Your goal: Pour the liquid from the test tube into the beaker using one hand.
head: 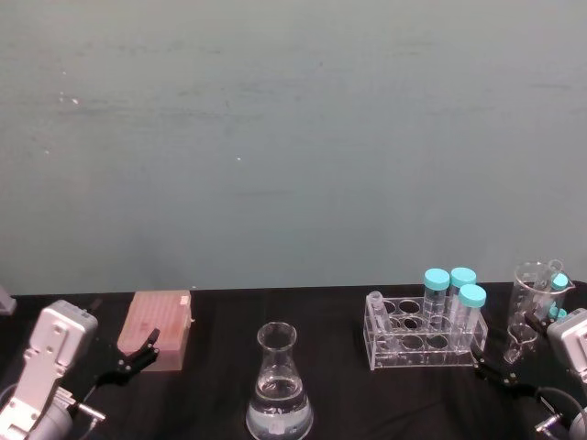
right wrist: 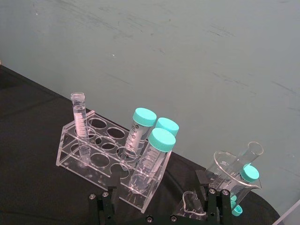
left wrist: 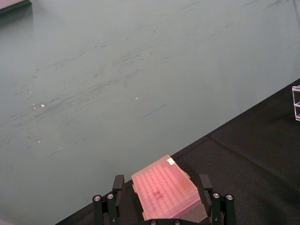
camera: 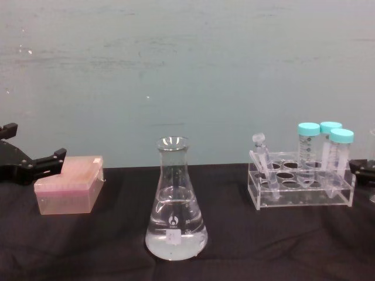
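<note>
the test tube (right wrist: pixel 80 126) is found in the end hole of the rack (right wrist: pixel 70 151), at the end that faces the beaker (camera: pixel 176 205), and it is leaned, not upright; its fill level cannot be told; the beaker is placed well apart from the rack, to the rack's left and nearer to the robot, and some clear liquid (camera: pixel 176 244) is seen in its base; the right gripper (right wrist: pixel 159 197) is held near the rack's right end with its jaws spread apart and nothing between them; the left gripper (left wrist: pixel 161 187) is parked far to the left of the rack, beyond the beaker, jaws also apart, just by a pink box (camera: pixel 67 187).

several risks are judged from here; the teal-capped tubes (right wrist: pixel 154 133) are stood between the right gripper and the test tube, so they can be knocked by a straight reach, or the light rack can be pushed; because the tube is leaned, it may be caught off-centre and slipped; the beaker's neck is narrow, so the pour can be missed if the rim is not brought right over it; the glassware (right wrist: pixel 234 171) on the rack's right may be struck when the arm is lifted.
</note>
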Robot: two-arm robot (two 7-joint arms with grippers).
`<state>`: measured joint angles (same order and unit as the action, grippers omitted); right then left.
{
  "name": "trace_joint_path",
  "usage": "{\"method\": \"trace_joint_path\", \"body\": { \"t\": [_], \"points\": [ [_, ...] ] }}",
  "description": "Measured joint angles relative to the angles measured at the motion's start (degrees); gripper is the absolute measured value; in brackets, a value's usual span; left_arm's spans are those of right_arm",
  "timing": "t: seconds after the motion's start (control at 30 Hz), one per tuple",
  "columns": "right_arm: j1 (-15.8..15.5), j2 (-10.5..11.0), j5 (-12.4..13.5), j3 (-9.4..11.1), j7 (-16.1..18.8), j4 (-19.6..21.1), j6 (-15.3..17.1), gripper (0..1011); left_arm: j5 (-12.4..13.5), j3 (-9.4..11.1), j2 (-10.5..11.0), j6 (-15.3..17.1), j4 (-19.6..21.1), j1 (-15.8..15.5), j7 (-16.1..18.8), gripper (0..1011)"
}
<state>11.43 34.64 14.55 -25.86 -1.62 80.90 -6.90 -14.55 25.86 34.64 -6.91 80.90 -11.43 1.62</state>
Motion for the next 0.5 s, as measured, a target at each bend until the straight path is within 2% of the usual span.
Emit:
{"method": "trace_joint_path", "body": {
  "t": [0.5],
  "points": [
    [0.0,0.0,0.0,0.0,0.0,0.0,0.0,1004,0.0,0.0,0.0,0.0,0.0,0.0,0.0,1000]
  ]
}}
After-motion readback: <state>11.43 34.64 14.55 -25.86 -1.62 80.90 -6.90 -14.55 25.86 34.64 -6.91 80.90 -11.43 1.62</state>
